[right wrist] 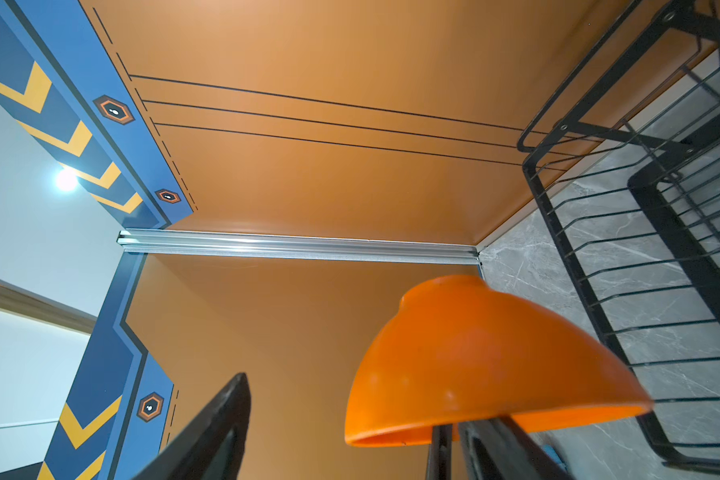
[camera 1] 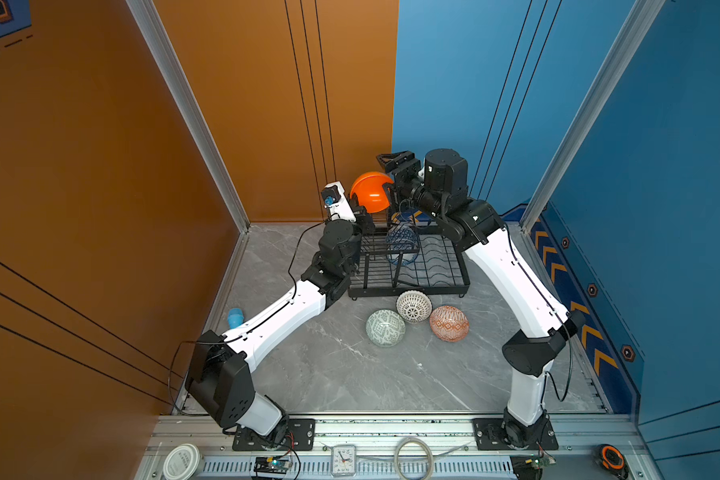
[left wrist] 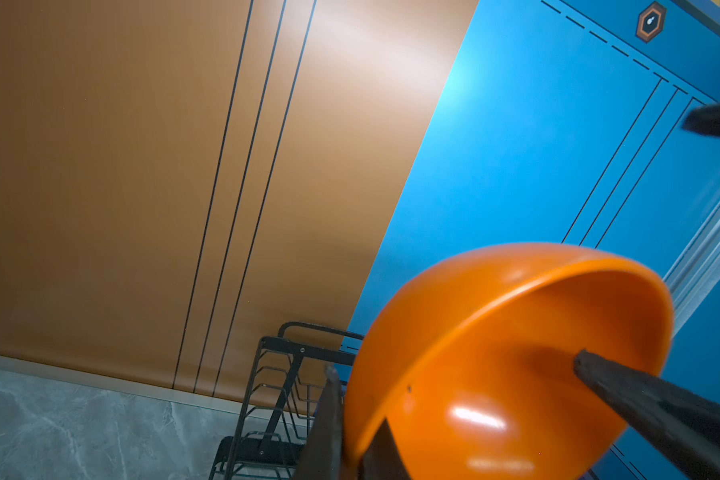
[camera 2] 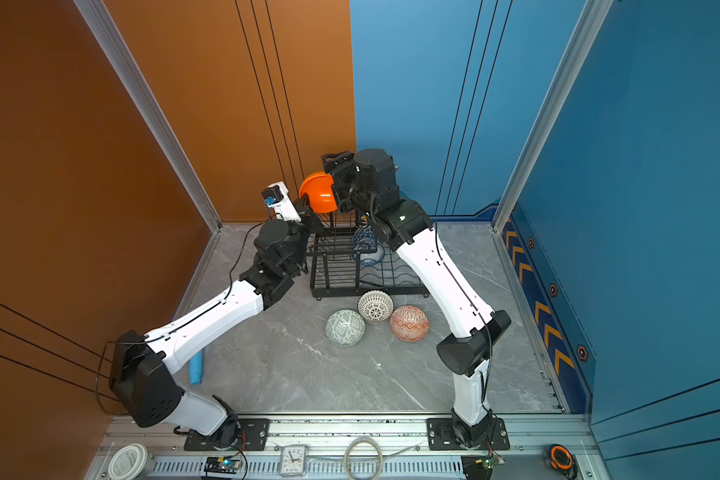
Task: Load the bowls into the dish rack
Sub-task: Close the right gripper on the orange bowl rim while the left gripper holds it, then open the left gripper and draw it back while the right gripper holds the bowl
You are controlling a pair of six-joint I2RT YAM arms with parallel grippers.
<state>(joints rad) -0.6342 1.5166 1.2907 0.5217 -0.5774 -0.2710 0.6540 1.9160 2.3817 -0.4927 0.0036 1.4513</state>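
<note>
The plain orange bowl (camera 1: 368,197) (camera 2: 319,193) hangs on its side above the back of the black wire dish rack (camera 1: 433,266) (camera 2: 337,274). My left gripper (camera 1: 355,206) (left wrist: 356,419) is shut on its rim. My right gripper (camera 1: 391,191) (right wrist: 362,399) is open and straddles the opposite wall. One of its fingers (left wrist: 641,407) is inside the bowl (left wrist: 495,353) and the other stands clear outside. A blue geometric bowl (camera 1: 402,247) stands on edge in the rack. On the table in front lie a pale green bowl (camera 1: 385,328), a white-black lattice bowl (camera 1: 413,306) and an orange-white diamond bowl (camera 1: 449,323).
A light-blue cylinder (camera 1: 235,318) lies by the left arm near the left wall. The rack sits close to the back wall. A clock (camera 1: 343,459), a ring of tape (camera 1: 413,459) and a white lid (camera 1: 181,461) rest on the front rail.
</note>
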